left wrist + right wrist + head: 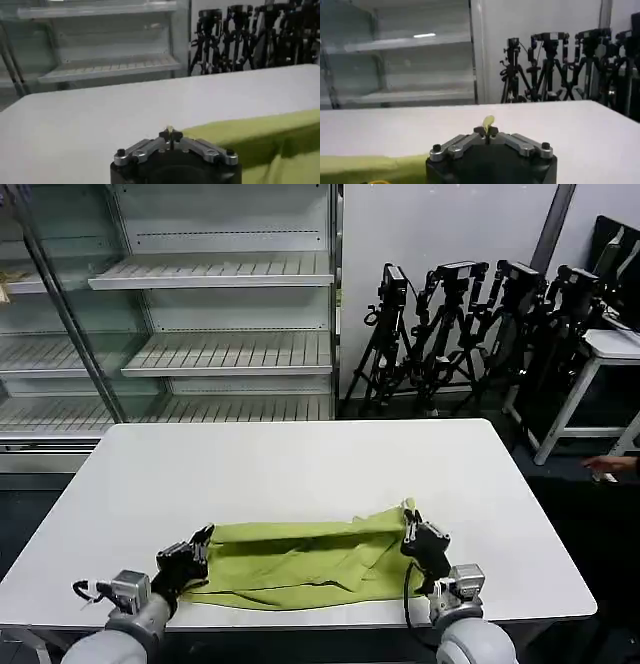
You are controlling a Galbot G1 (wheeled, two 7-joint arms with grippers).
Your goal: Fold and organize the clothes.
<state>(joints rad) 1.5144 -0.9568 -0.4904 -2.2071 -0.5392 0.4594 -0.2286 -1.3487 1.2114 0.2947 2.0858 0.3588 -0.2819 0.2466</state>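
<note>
Pinching rumpled lime cotton T-shirt (300,562) w/ left claw (203,536) & right claw (408,519), smooth white table (300,464).

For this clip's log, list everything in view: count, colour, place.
T-shirt: one, lime yellow-green, partly folded at the table's near edge.
Table: one, white, in front of the robot.
Shelving unit: one, pale, behind the table.
Tripods: several, black, against the far wall.
Side table: one, white, far right.
Left gripper: shut on the T-shirt's left end.
Right gripper: shut on its right end.
</note>
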